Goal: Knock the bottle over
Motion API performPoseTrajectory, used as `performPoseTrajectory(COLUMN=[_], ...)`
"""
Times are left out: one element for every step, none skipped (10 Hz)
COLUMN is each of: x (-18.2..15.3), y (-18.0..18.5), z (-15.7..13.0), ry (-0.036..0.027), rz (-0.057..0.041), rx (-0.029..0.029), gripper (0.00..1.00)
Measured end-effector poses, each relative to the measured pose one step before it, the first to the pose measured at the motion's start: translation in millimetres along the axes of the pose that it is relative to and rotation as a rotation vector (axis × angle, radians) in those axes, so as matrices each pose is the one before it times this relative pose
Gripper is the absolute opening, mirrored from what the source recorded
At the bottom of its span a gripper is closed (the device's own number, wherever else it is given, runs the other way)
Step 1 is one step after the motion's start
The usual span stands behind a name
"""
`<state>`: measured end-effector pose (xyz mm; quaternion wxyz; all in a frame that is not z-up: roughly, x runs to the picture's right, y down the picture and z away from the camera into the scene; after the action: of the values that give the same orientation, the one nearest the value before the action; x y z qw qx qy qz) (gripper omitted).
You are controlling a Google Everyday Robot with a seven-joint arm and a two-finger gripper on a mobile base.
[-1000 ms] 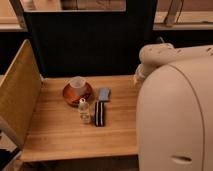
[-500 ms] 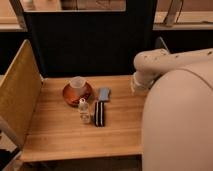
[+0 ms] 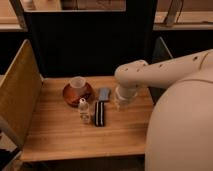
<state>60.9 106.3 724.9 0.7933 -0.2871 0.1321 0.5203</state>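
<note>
The bottle is small and clear with a white cap. It stands upright on the wooden table, just in front of a brown plate. My white arm reaches in from the right. My gripper hangs over the table to the right of the bottle. A flat black-and-white striped bar lies between them. The gripper is apart from the bottle.
A translucent whitish cup stands on the brown plate. A small blue-grey object lies behind the striped bar. A tan side panel walls the table's left side and a dark panel its back. My robot's white body fills the right.
My arm has swung left and stretched out over the table, bringing the gripper nearer to the striped bar and the bottle. The bottle, cup and bar have not moved.
</note>
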Motion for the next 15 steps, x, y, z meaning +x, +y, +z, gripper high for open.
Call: performPoseTrajectory(x=[-4.07, -5.16, -4.59, -3.46, 1.89, 0.64, -1.17, 0.22, 2.73, 14.01, 10.6, 8.05, 2.85, -0.3, -2.48], y=[24.73, 25.52, 30.45, 15.93, -1.41, -0.68, 1.67, -0.88, -2.22, -4.51, -0.39, 1.82, 4.94, 6.42, 6.2], z=[6.45, 8.29, 12.05, 6.41, -0.42, -0.07, 0.38, -0.27, 0.49, 5.86, 7.49, 9.66, 9.23, 8.55, 6.49], ry=[0.00982, 0.01161, 0.02077, 0.00681, 0.00344, 0.00105, -0.00037, -0.00142, 0.00382, 0.02768, 0.02244, 0.02077, 0.01794, 0.0184, 0.01537], rz=[-0.0391, -0.03573, -0.04084, -0.02079, 0.00298, 0.00155, -0.00335, 0.00162, 0.00485, 0.01851, 0.01115, 0.00952, -0.00223, -0.01296, -0.01978], rx=[-0.02776, -0.03221, -0.0391, -0.02152, 0.00041, 0.00033, -0.00065, -0.00049, -0.00331, -0.01703, -0.0229, -0.03203, -0.03051, -0.02805, -0.02011], gripper=[0.0, 0.0, 0.0, 0.0, 0.0, 0.0, 0.0, 0.0, 0.0, 0.0, 0.0, 0.0, 0.0, 0.0, 0.0])
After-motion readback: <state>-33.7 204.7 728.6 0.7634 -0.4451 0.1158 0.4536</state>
